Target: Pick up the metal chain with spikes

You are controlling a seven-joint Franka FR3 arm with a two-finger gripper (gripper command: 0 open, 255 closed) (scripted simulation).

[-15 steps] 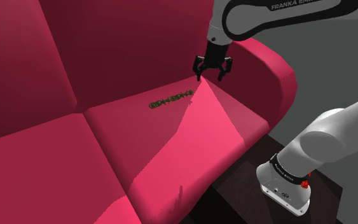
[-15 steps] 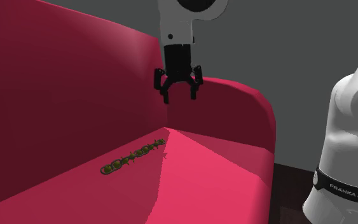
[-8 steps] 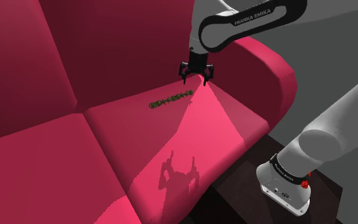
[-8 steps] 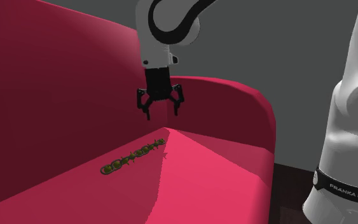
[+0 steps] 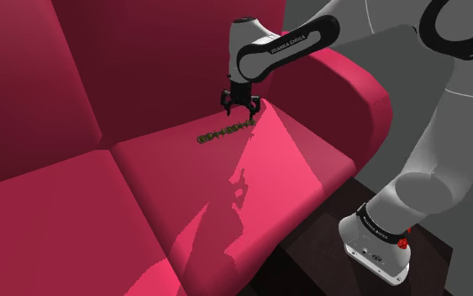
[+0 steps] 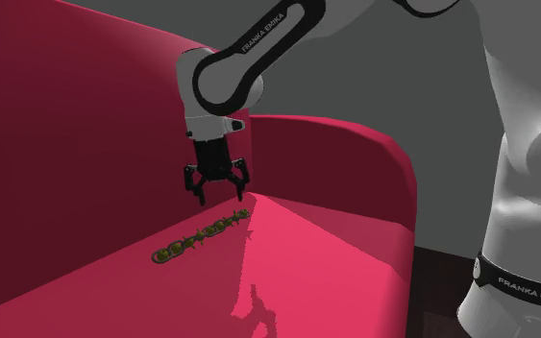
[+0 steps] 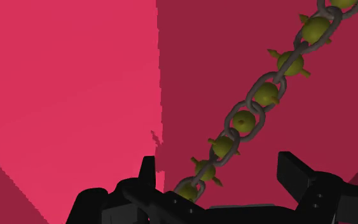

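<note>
I see a crimson sofa (image 5: 251, 193). On its seat cushion at the shoulder view's right, far back by the backrest, lies a grey chain (image 5: 224, 131) with yellow-green spiked balls, stretched out straight.

A white, rounded arm (image 5: 432, 160) with dark joint bands, white FRANKA EMIKA lettering (image 5: 286, 44) on the black link just above the all-black gripper (image 5: 239, 109), and a small red mark (image 5: 404, 244) farthest from it.

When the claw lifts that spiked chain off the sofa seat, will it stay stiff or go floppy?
Probably floppy: the chain is separate grey links, so lifted by one end the rest would likely dangle. Its spiked yellow-green balls might snag the red seat. Lying flat, it seems unlikely to roll.
</note>
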